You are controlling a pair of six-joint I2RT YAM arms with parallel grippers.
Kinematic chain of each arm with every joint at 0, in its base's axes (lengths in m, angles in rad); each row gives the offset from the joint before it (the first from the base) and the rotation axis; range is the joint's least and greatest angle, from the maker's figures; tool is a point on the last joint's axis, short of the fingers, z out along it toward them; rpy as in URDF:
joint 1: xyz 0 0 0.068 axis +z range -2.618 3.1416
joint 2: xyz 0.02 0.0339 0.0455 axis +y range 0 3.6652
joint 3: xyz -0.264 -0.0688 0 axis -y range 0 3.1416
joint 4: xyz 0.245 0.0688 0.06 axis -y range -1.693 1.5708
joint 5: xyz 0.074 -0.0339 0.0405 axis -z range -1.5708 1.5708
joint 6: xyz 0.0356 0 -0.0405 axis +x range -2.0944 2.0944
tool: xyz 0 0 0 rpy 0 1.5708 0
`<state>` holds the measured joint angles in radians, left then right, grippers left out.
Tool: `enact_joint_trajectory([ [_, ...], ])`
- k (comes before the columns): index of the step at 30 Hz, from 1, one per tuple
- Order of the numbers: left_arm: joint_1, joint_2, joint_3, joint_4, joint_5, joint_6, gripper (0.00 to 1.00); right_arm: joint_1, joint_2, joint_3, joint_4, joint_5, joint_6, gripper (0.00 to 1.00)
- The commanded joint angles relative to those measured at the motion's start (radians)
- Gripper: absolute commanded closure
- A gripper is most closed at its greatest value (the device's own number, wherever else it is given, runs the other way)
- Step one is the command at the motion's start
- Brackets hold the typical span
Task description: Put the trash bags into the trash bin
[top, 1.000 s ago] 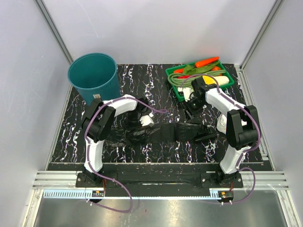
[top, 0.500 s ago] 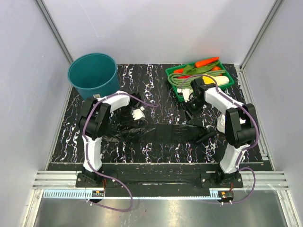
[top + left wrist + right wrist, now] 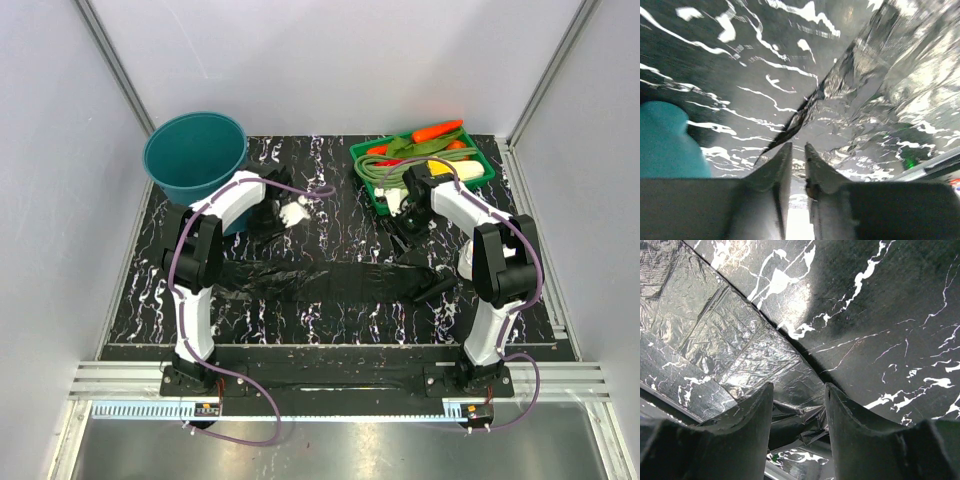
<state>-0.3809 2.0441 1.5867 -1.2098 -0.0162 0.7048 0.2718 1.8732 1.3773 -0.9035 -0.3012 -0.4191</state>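
**A:** What did the fingers [image 3: 775,172] of the left gripper [image 3: 798,149] do?

**B:** They stood only a little apart, with a thin bright slit between them. I could not tell whether any film was inside the slit. From the tips, a folded edge of the trash bags [image 3: 875,95] ran toward 1 o'clock over the black marbled table [image 3: 740,65].

**A:** And the right gripper [image 3: 797,390]?

**B:** Its fingers [image 3: 752,415] were partly open. Crumpled film showed low in the gap, near the palm, but I could not tell if it touched them. The flat, creased part of the film went off toward 10 o'clock.

**A:** Where did the trash bags lie, seen from above?

**B:** On the near half of the table, as one long dark strip. Its long axis ran from 9 o'clock to 3 o'clock, and the 3 o'clock end was bunched up near the right arm. I could not see how many bags made the strip, because black film on a black table gave almost no outline.

**A:** And the trash bin [image 3: 188,197]?

**B:** It stood upright at the 10 o'clock corner, mouth up, apart from the strip. The left arm crossed in front of its wall, and the left gripper was near it, at 4 o'clock from it. In the left wrist view only a blurred teal patch showed at 8 o'clock. The green tray [image 3: 361,170] of vegetables sat at 1 o'clock, and the right arm hid part of its near edge.
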Motion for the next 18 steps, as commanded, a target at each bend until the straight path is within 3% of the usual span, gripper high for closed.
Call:
enact_joint_trajectory([
  [1,-0.004,-0.002,0.148,-0.059,0.211,0.032,0.73,-0.017,0.003,0.042,-0.048,-0.023,-0.043,0.48],
  [4,-0.006,0.021,0.217,-0.048,0.287,0.019,0.61,-0.023,0.004,0.043,-0.057,-0.027,-0.073,0.41],
  [13,-0.027,0.065,0.297,-0.010,0.393,-0.016,0.54,-0.034,0.032,0.043,-0.094,-0.061,-0.211,0.37],
  [14,-0.032,0.068,0.298,-0.001,0.404,-0.024,0.54,-0.034,0.038,0.043,-0.094,-0.064,-0.224,0.31],
  [18,-0.052,0.080,0.295,0.030,0.424,-0.044,0.53,-0.034,0.076,0.060,-0.092,-0.076,-0.276,0.27],
])
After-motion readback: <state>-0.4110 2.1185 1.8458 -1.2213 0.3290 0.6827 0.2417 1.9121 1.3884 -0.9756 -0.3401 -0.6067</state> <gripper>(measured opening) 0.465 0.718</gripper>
